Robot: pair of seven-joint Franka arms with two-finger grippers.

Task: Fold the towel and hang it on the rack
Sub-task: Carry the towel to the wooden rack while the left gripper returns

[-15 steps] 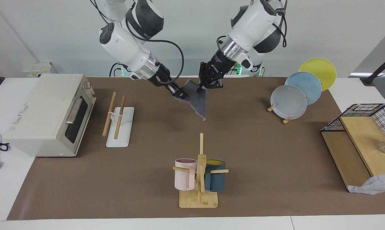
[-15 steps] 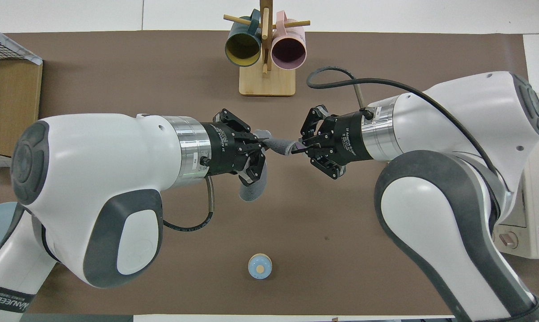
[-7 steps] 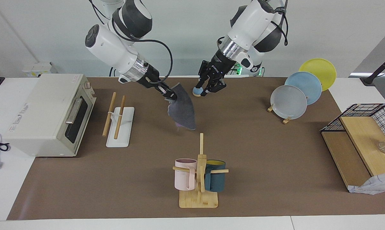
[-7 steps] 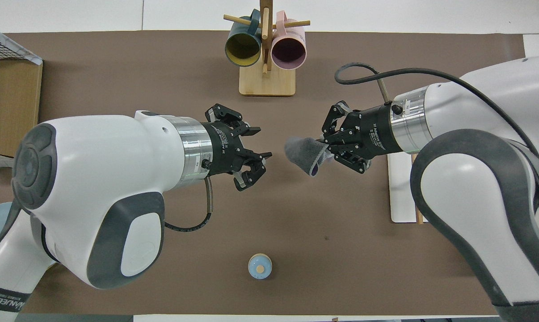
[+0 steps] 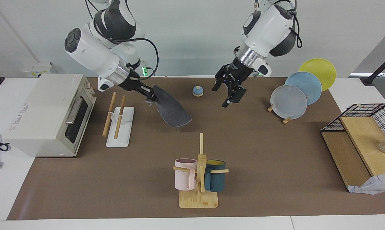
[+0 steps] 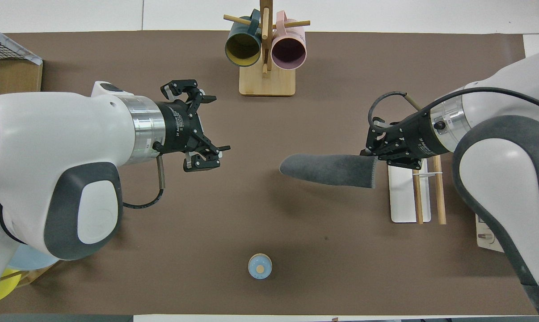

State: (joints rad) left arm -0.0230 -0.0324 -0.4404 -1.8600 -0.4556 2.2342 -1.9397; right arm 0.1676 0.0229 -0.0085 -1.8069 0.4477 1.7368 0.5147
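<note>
towel held aloft by the right gripper, left gripper spread and empty

the right gripper (image 5: 150, 95) is clamped on one edge of the towel (image 5: 172, 110), a thin, soft cloth shown dark grey with a rough, frayed edge; it hangs folded in a rounded flap above the brown mat (image 5: 259, 166), just beside the rack (image 5: 117, 123). the rack is made of two parallel pale wooden rods joined by a white crosspiece on a flat white rectangular base, and lies next to the boxy cream toaster oven (image 5: 49, 113). the left gripper (image 5: 230, 93) is held over bare mat with its black fingers apart, nothing between them. a small round blue knob-topped lid (image 5: 197, 91) sits between the two grippers.
</note>
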